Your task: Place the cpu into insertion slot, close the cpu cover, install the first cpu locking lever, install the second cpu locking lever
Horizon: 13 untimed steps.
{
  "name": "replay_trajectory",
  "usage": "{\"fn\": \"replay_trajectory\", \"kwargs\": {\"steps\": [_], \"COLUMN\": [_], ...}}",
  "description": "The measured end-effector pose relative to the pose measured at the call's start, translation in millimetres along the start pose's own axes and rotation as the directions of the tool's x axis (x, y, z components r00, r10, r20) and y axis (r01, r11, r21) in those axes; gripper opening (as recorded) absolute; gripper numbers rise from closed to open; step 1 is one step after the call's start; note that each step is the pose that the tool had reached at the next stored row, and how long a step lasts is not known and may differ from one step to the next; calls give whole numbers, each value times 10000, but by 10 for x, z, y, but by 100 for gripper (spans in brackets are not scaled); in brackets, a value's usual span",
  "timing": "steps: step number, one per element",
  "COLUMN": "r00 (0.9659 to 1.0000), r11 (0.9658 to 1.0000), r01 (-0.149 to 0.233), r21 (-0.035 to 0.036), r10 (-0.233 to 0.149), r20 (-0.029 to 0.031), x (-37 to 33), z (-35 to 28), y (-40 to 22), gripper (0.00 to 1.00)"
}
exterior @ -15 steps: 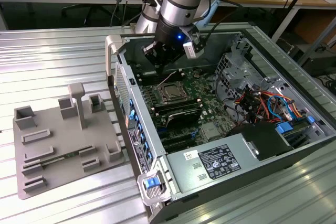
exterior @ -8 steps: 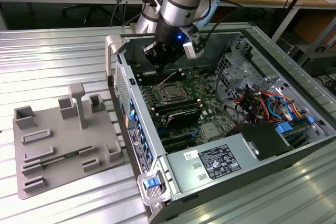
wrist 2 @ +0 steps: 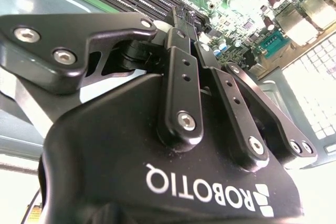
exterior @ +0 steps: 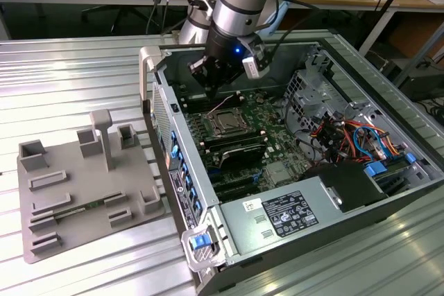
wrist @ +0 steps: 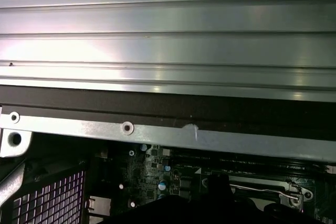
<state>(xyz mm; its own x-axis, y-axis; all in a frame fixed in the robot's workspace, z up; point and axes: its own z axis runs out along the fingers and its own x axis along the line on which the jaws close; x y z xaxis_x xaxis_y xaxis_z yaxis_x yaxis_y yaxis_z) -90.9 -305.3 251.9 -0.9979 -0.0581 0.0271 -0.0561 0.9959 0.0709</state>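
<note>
Insertion slot (exterior: 227, 123): square, black, thin silver rim, mid-motherboard (exterior: 267, 119) inside open computer case (exterior: 333, 233); contents hard to make out, possibly cpu seated. Gripper (exterior: 211, 91) just above slot's far edge; in second wrist view matte black linkage bars (wrist 2: 181, 93) converge — jaws closed, empty. Grey power supply box (exterior: 281, 216) at case's near end. Ribbed aluminium worktop (exterior: 69, 74) carries grey plastic fixture tray (exterior: 76, 192).
</note>
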Motion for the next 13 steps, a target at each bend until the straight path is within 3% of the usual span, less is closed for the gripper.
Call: {"fn": "replay_trajectory", "kwargs": {"steps": [13], "r00": [10000], "r11": [10000], "r01": [34], "r21": [3], "r10": [-34], "r20": [-3], "x": [-21], "z": [61], "y": [-5], "gripper": [11]}}
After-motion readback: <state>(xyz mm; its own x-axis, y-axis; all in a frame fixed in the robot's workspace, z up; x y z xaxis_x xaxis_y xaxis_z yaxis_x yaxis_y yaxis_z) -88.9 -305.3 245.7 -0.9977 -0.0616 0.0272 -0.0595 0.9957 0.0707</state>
